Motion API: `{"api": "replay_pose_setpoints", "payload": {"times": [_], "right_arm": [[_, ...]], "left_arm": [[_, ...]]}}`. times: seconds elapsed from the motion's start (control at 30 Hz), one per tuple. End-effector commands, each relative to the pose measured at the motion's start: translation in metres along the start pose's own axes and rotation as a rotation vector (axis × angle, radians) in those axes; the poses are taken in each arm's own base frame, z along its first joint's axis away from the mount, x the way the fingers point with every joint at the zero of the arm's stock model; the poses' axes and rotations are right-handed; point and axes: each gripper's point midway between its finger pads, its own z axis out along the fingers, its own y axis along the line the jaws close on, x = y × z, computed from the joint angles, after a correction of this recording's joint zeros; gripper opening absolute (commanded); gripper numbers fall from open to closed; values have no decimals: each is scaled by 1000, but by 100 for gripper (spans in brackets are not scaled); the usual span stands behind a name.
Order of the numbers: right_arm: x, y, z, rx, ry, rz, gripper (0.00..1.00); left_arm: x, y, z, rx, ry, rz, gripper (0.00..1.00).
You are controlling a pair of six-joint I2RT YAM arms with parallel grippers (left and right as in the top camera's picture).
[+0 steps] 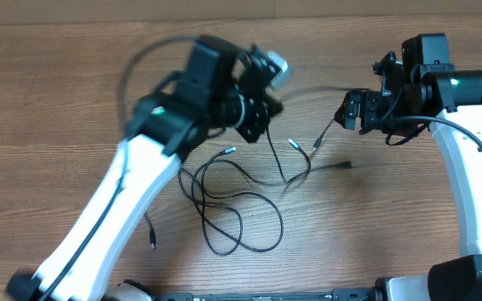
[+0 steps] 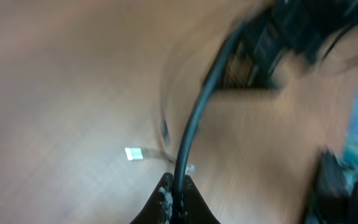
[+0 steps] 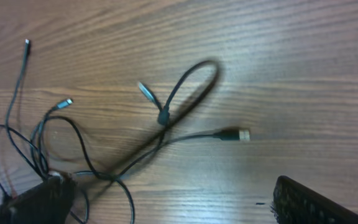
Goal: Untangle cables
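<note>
The thin black cables point(image 1: 239, 209) lie tangled in loops on the wooden table, with plug ends at the left point(image 1: 228, 151), the middle point(image 1: 293, 144) and the right point(image 1: 346, 165). My left gripper point(image 1: 269, 104) is raised above them and is shut on one black cable point(image 2: 191, 124), which hangs down to the tangle. The left wrist view is blurred. My right gripper point(image 1: 347, 110) is open to the right of the tangle, with its fingers wide apart point(image 3: 166, 183). In the right wrist view the cable loops point(image 3: 185, 87) and a metal-tipped plug point(image 3: 241, 134) lie ahead of it on the table.
A separate short cable end point(image 1: 151, 238) lies at the lower left, near the left arm's white link point(image 1: 115, 209). The right arm's thicker black cable point(image 1: 475, 138) runs along its white link at the right edge. The table point(image 1: 375, 226) is wooden.
</note>
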Motion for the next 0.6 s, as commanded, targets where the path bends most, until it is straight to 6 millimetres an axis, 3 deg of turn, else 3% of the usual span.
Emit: {"api": "replay_pose_setpoints", "payload": {"times": [0.0,0.13,0.27,0.4,0.57], "right_arm": [[8,-5,3,28,32,-5,100],[21,-6,2,32,86,-43,100],[29,1,1,-14,120,-90,100],[32,31,-2,-203,114,-235,100],[34,83,-21,-537,22,-511,100]], "left_arm": [[-52,13,-64,-221,-178,17,4],[-71,20,-94,-332,-252,23,4],[-76,20,-102,-351,-279,25,4],[-75,23,-102,-365,-275,22,4],[-73,23,-102,-364,-266,20,4]]}}
